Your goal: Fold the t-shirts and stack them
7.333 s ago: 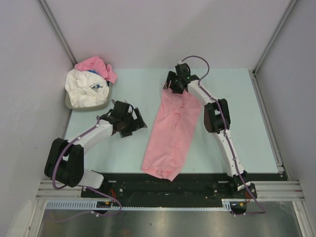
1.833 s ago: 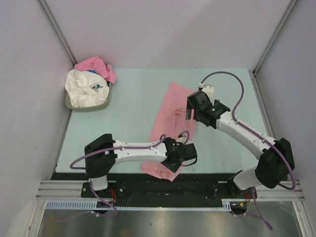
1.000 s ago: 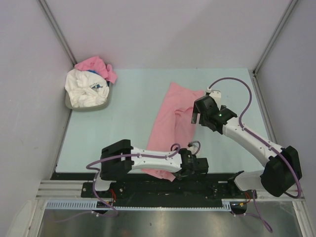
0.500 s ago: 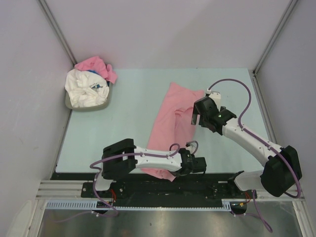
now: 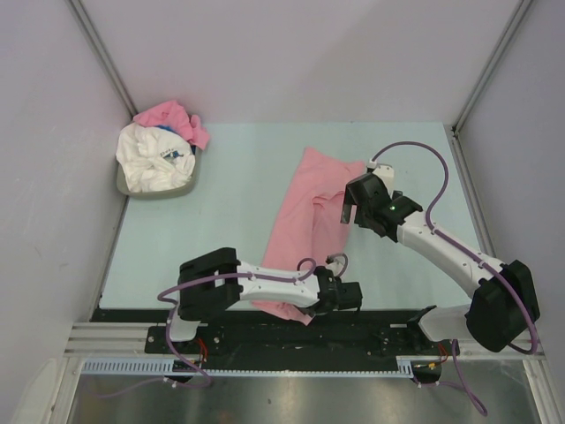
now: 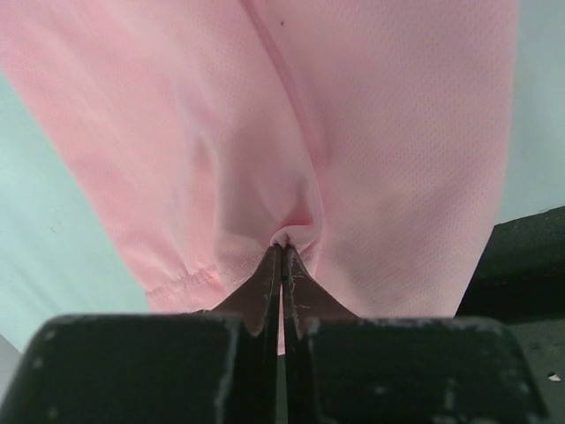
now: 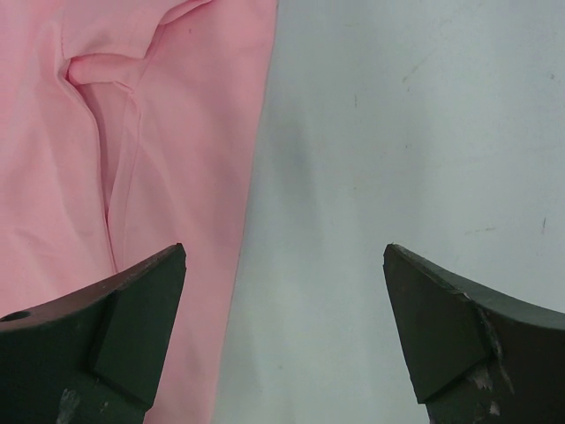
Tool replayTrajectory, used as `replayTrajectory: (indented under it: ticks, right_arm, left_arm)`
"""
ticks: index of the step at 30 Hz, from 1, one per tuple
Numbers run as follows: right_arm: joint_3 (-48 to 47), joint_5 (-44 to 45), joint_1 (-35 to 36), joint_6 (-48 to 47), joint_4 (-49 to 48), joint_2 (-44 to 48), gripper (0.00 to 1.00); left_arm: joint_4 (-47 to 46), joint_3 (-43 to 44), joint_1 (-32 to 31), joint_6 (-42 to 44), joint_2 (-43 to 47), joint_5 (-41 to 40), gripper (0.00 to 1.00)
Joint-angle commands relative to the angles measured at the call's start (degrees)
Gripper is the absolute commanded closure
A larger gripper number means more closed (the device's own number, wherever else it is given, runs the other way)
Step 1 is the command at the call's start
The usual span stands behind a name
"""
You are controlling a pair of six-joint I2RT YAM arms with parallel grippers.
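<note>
Left fingers (image 6: 259, 293) clamped, pink t-shirt (image 6: 371, 132) pinched

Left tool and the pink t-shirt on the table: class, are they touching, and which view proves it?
Touching. The left wrist view shows the left tool shut, a fold of the pink t-shirt pinched between its tips.

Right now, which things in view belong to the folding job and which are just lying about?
Job: spread pink t-shirt, pinched at its near end by the shut left hand; open right hand above that shirt's edge; crumpled pink t-shirt and white t-shirt in the grey bin.
Just there: the grey bin itself, the table.
</note>
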State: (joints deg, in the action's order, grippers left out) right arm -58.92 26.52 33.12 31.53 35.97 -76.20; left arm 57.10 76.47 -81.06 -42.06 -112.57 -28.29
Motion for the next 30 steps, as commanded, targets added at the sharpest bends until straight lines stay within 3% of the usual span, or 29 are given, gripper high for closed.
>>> replayTrajectory:
  ticks: [1, 12, 28, 30]
  right_arm:
    - [0.03, 0.2, -0.16, 0.9, -1.78, 0.18, 0.0]
    - [0.03, -0.51, -0.17, 0.9, -1.95, 0.97, 0.0]
    - [0.03, -0.6, 0.18, 1.87, -1.34, 0.8, 0.0]
    - [-0.06, -0.86, 0.19, 1.78, -1.6, 0.53, 0.0]
  left_arm:
    - [3.36, -0.44, 0.2, -1.97, 4.81, -2.9, 1.0]
    - [7.06, -4.04, -0.15, -4.51, 12.73, -3.09, 1.0]
    - [6.71, -8.61, -4.9, -8.56, 12.38, -1.06, 1.0]
    - [6.71, -8.88, -4.9, -8.74, 12.12, -1.41, 0.81]
